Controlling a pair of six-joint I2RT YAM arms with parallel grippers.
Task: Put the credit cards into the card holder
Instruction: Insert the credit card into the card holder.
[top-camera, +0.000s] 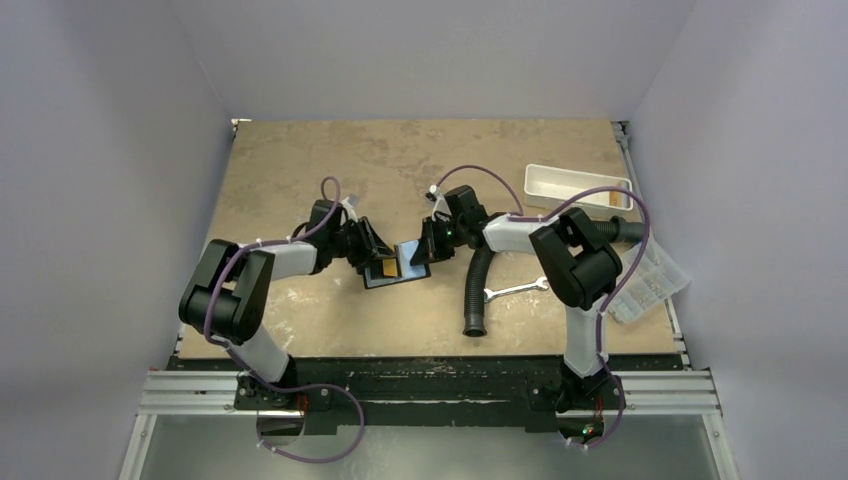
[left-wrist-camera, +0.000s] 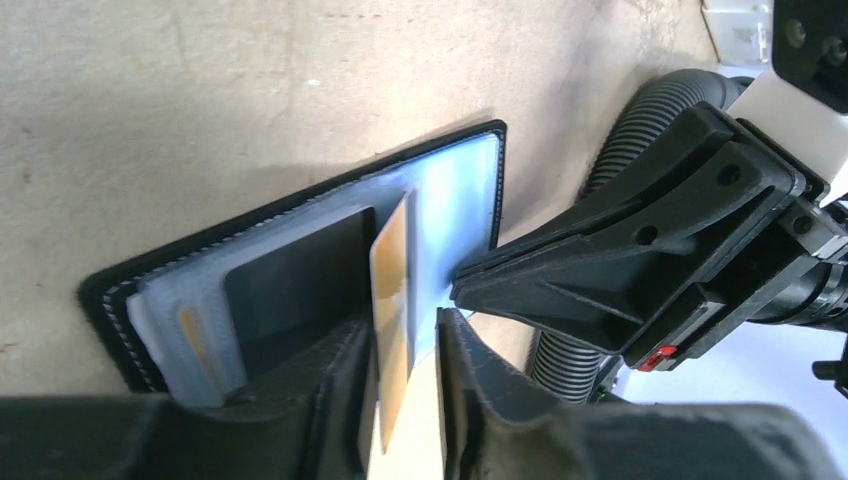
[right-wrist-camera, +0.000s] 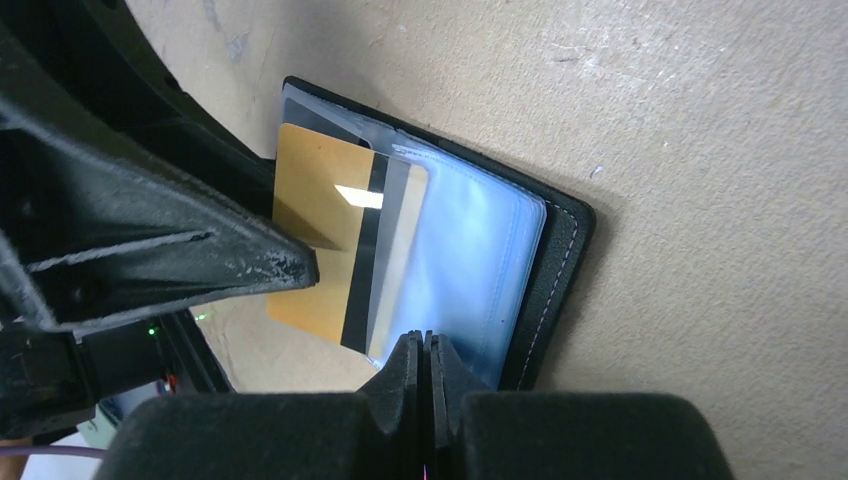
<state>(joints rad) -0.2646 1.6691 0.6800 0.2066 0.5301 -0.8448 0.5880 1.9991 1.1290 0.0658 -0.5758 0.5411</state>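
The black card holder (top-camera: 400, 268) lies open on the table between both arms, its clear sleeves facing up (right-wrist-camera: 470, 250). A yellowish-tan credit card (right-wrist-camera: 312, 200) sticks partway out of a sleeve. In the left wrist view the tan card (left-wrist-camera: 392, 280) stands edge-on between the jaws of my left gripper (left-wrist-camera: 405, 325). It leans on one finger with a gap to the other, so that gripper is open. My right gripper (right-wrist-camera: 425, 342) is shut, its tips against the clear sleeve's near edge. I cannot tell whether a leaf is pinched.
A black corrugated hose (top-camera: 478, 285) and a silver wrench (top-camera: 515, 290) lie just right of the holder. A white tray (top-camera: 575, 187) sits at the back right, and a clear compartment box (top-camera: 650, 285) at the table's right edge.
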